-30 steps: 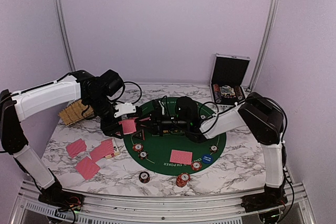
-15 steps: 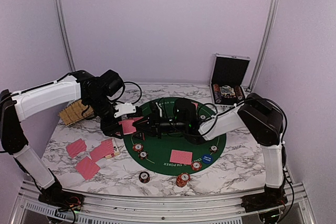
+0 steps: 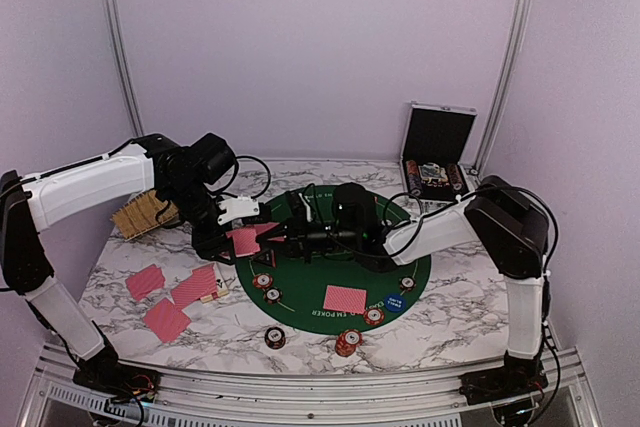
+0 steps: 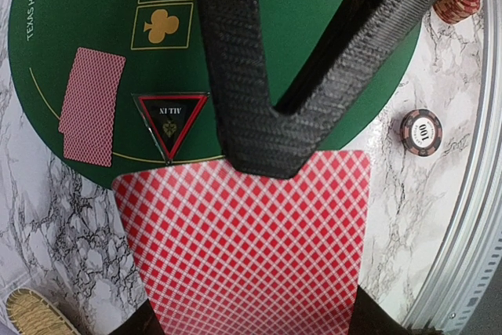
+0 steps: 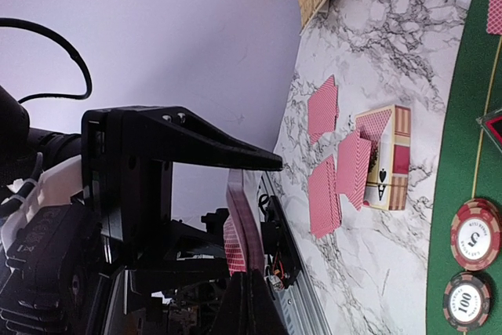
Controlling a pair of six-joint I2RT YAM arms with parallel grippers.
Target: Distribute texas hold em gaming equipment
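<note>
Over round green felt mat's [image 3: 300,297] left edge, left gripper [image 3: 238,234] clamps pink-red-backed card deck [image 4: 243,249]; right gripper [image 4: 263,158] pinched shut at its edge, friction may drag extra cards.

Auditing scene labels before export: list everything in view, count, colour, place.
table: one, white marble
mat: one, green, round, table centre
loose cards: three, pink-red backs, marble left of mat
mat cards: one or two overlapped, pink-red, mat's near side
held cards: thin stack, count unclear, pink-red, above mat's left edge
card box: one, tan and red, among loose cards
chips: at least six, red-and-white, four on mat, two on marble nearer
disc: one, blue, mat's near right
triangle marker: one, black, red-edged, mat edge
case: one, silver, open, far right, chips inside
basket: one, straw, far left
left gripper: jaws shut on held cards
right gripper: jaws shut on held cards
</note>
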